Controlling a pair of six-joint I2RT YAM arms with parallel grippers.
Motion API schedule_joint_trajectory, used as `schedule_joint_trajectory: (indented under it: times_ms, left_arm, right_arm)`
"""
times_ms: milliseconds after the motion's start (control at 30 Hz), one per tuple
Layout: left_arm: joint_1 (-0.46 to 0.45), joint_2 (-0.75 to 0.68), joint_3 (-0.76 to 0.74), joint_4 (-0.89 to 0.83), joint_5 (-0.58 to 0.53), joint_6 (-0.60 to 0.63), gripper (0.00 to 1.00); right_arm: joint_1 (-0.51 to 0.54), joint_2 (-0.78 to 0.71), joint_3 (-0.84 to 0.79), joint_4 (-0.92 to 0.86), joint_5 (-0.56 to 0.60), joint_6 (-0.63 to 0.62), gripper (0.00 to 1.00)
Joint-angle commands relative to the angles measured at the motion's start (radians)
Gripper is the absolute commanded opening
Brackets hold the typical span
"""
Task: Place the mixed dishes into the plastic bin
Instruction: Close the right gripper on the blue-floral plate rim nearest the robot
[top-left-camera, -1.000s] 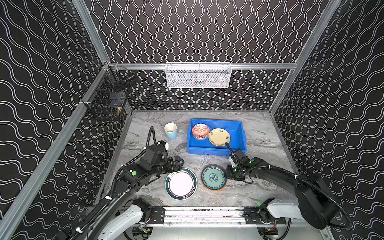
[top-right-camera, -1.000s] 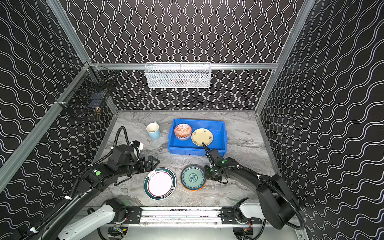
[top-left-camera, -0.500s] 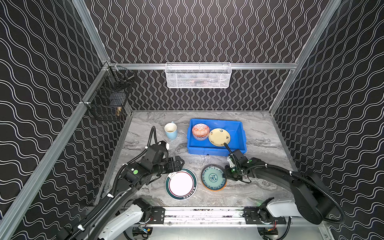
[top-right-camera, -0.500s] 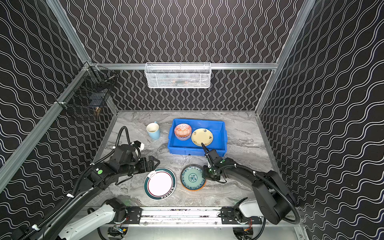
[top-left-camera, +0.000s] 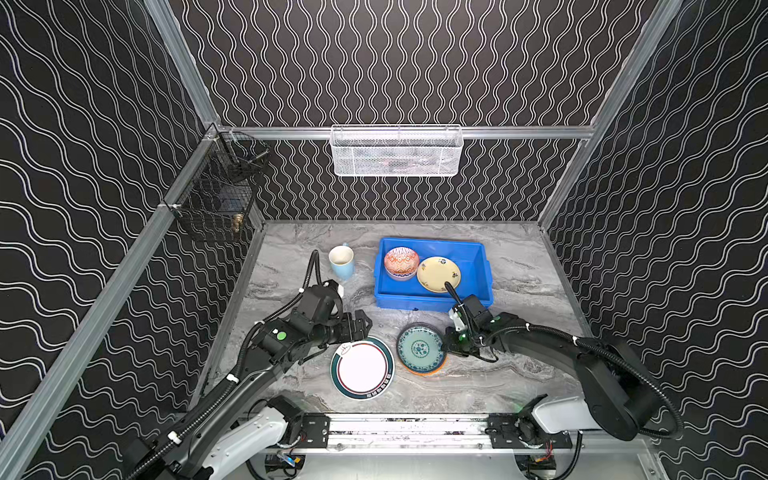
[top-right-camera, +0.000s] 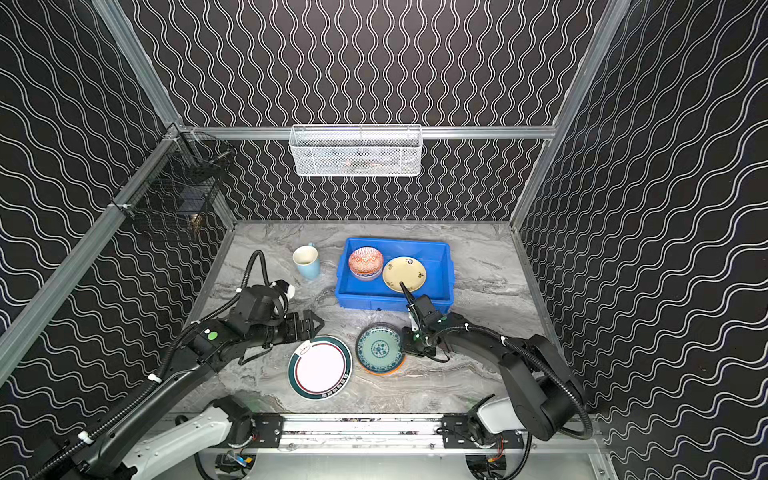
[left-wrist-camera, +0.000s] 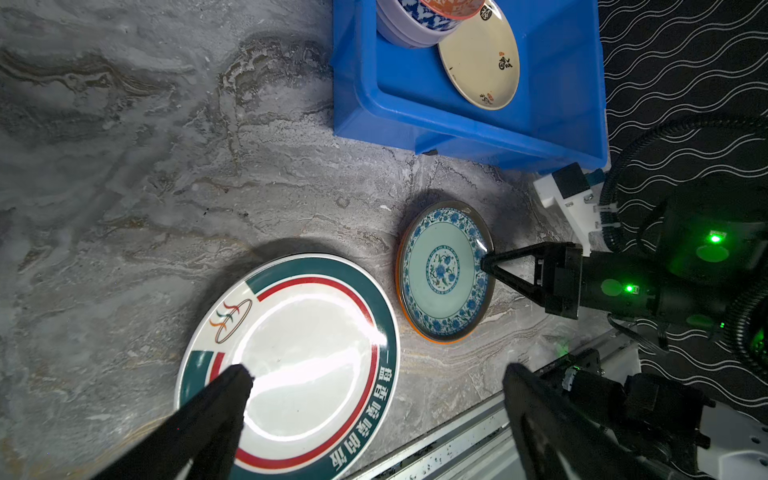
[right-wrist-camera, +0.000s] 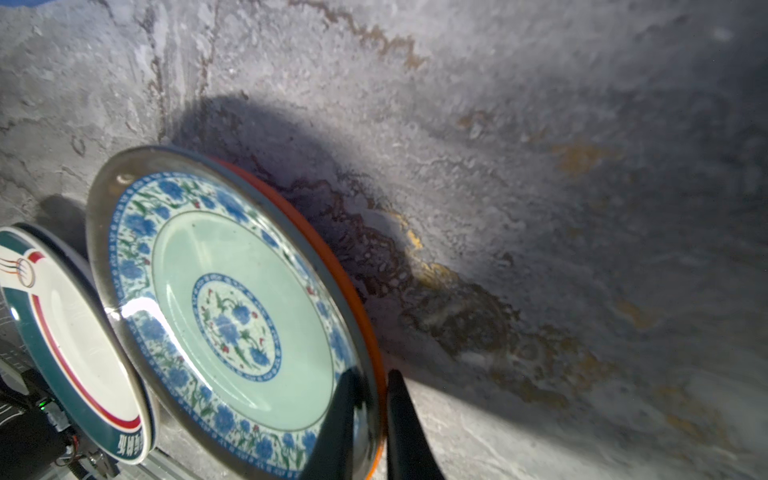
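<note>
Orange-backed round plate (top-left-camera: 419, 348), pale teal face with blue flowers, has its rim pinched by the right end effector (right-wrist-camera: 372, 378); the left end effector (left-wrist-camera: 376, 372) gapes wide.

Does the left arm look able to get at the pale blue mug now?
Probably yes. The pale blue mug stands alone on the table, beside the blue bin; the left tool is open, empty, and nothing lies between them.

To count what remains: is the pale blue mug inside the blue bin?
No, the pale blue mug stands on the tabletop, outside the blue bin and apart from it.
</note>
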Motion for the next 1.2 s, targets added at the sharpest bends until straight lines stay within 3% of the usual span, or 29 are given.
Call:
schedule_joint_trajectory:
  times_ms: [0,533,767,1167]
  left_arm:
    - [0.001,0.020,0.010,0.043,0.006,0.022,0.99]
    - [-0.001,0.125,0.031,0.118,0.040,0.051,0.99]
    - [0.000,0.134,0.023,0.135,0.054,0.053,0.99]
    - [0.001,0.126,-0.002,0.151,0.072,0.046,0.99]
  right_arm:
    - [0.000,-0.007,0.013,-0.089,0.063,-0.010,0.07]
    - [0.000,-0.038,0.002,-0.168,0.135,-0.028,0.10]
    - [0.000,-0.027,0.000,-0.166,0.158,-0.032,0.14]
    - [0.001,-0.041,0.033,-0.223,0.212,-0.040,0.13]
